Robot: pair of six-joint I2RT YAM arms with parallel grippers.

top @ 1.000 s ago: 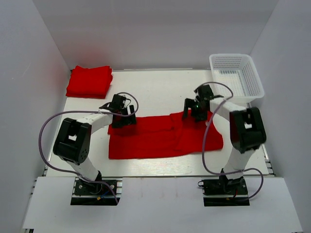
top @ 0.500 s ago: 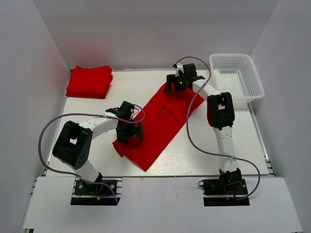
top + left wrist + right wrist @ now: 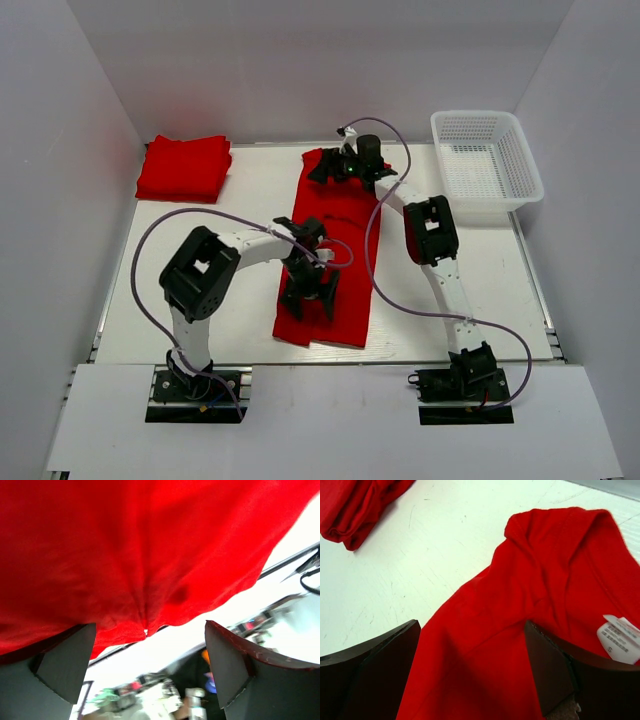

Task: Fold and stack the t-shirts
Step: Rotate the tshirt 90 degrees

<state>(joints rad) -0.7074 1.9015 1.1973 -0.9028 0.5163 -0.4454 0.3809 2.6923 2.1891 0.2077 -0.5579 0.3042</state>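
A bright red t-shirt (image 3: pixel 335 250) lies as a long narrow strip running from the back of the table toward the near edge. My left gripper (image 3: pixel 312 296) hovers over its near end, jaws wide open; in the left wrist view (image 3: pixel 149 630) the cloth's hem (image 3: pixel 150 570) fills the frame above the empty fingers. My right gripper (image 3: pixel 340 168) reaches over the far end, open, with the red cloth (image 3: pixel 530 580) lying beneath its spread fingers (image 3: pixel 471 625) and the white neck label (image 3: pixel 620 640) beside the right finger. A folded stack of red t-shirts (image 3: pixel 185 167) sits at the back left.
A white mesh basket (image 3: pixel 487 158) stands at the back right corner. White walls close in the left, right and back sides. The folded stack's edge (image 3: pixel 355 505) shows at the upper left of the right wrist view. Purple cables loop from both arms.
The t-shirt has swung from lying crosswise to lying lengthwise down the middle. The right arm stretched to the back; the left gripper moved right and toward the near end. Both stayed open.
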